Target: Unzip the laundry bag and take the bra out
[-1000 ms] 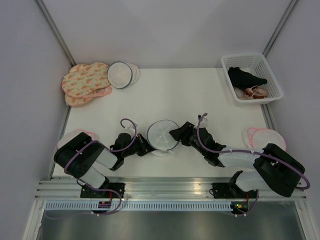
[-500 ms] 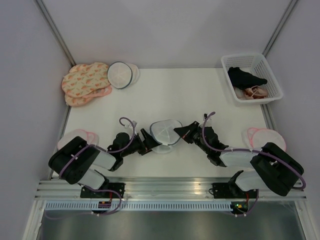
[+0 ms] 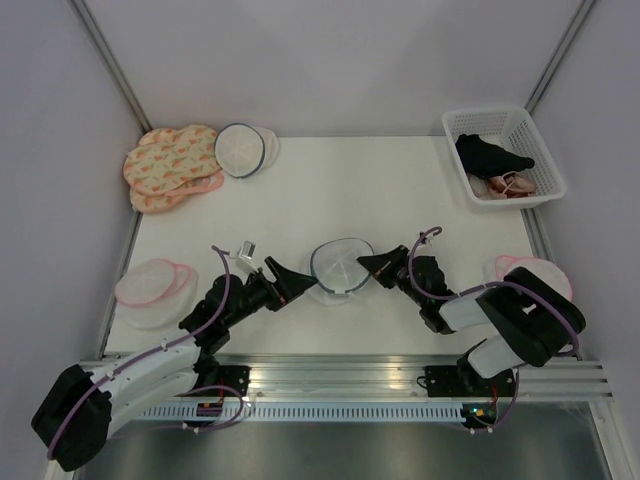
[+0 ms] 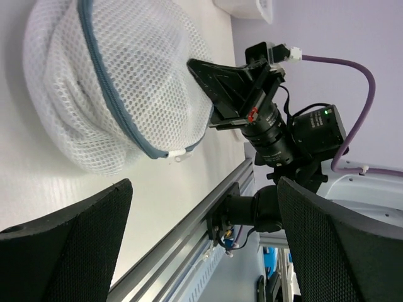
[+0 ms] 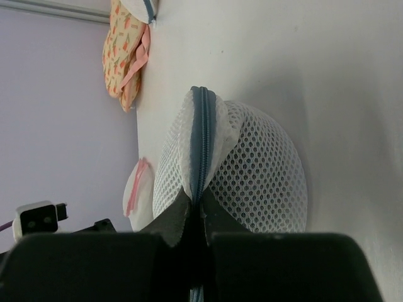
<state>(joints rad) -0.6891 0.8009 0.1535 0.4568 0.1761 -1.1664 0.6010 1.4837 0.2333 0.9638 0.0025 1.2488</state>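
The bag, lying mid-frame on the counter, is reading as light, soft, collapsible mesh best taken by its firmer grey zipper rim, which the right pincer is pinching while the left pincer is hanging spread beside it.

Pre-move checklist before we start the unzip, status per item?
1. Anchor: right gripper shut on laundry bag rim: ok.
2. Free hand: left gripper open, apart from bag: ok.
3. Target: zipper pull visible in left wrist view, ungripped: ok.
4. Opening: zipper closed where visible: not ok.
5. Contents: bra inside bag: cannot tell through mesh.
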